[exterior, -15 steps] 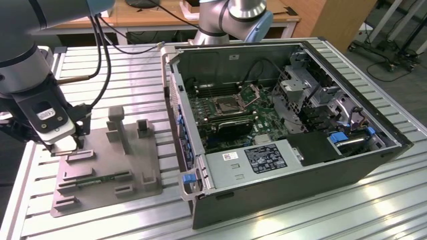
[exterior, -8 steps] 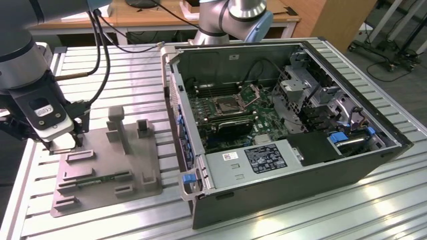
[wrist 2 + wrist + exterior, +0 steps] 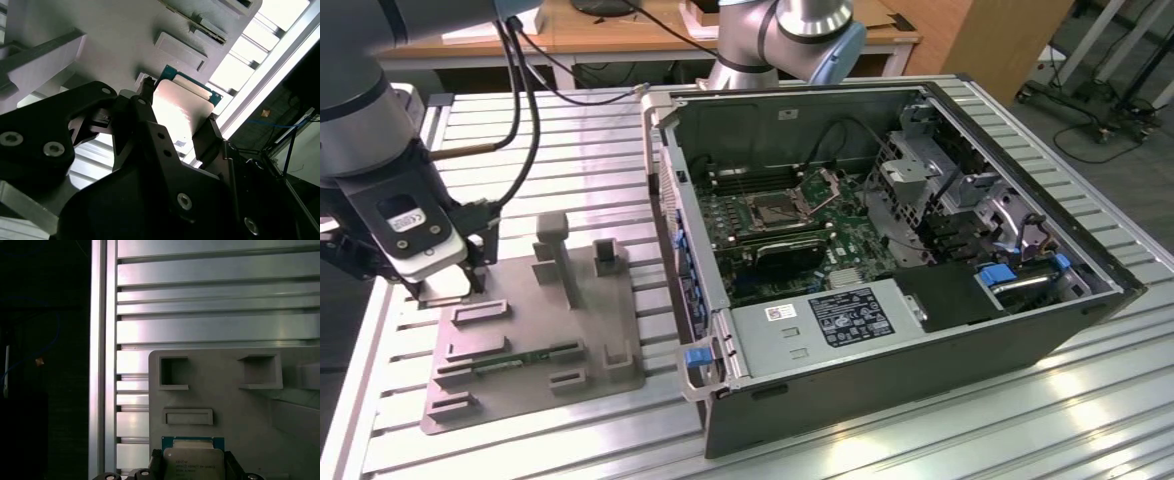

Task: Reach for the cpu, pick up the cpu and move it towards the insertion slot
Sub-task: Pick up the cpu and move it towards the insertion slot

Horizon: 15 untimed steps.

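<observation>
At 9 o'clock in the exterior view, my gripper sits at the grey tray, fingers pinching the cpu; the insertion slot is well off toward 3 o'clock.

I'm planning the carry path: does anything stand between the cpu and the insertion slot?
Yes. The cpu is at the gripper over the grey tray, on the exterior view's left; the side wall of the open computer case rises between it and the insertion slot, whose bracket stands raised.
</observation>
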{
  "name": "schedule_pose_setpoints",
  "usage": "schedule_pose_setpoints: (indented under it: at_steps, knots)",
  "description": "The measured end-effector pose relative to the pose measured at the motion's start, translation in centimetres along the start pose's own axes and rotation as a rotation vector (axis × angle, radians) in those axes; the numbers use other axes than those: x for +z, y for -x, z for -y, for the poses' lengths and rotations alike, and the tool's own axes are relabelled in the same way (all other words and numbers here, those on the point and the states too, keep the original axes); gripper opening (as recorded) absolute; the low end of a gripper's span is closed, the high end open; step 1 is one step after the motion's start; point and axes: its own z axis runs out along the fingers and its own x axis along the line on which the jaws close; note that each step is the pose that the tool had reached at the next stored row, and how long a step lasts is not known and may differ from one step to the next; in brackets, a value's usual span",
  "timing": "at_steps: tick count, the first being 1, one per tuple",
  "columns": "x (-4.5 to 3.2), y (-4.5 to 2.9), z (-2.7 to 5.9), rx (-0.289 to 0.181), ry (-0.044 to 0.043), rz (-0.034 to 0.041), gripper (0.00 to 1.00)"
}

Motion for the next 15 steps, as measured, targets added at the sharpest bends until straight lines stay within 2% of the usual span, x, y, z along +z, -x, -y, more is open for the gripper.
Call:
schedule_pose_setpoints:
  at_steps: [15]
  knots:
    - [-0.28,0.00,-0.01,0.000,0.0000,0.0000,0.55]
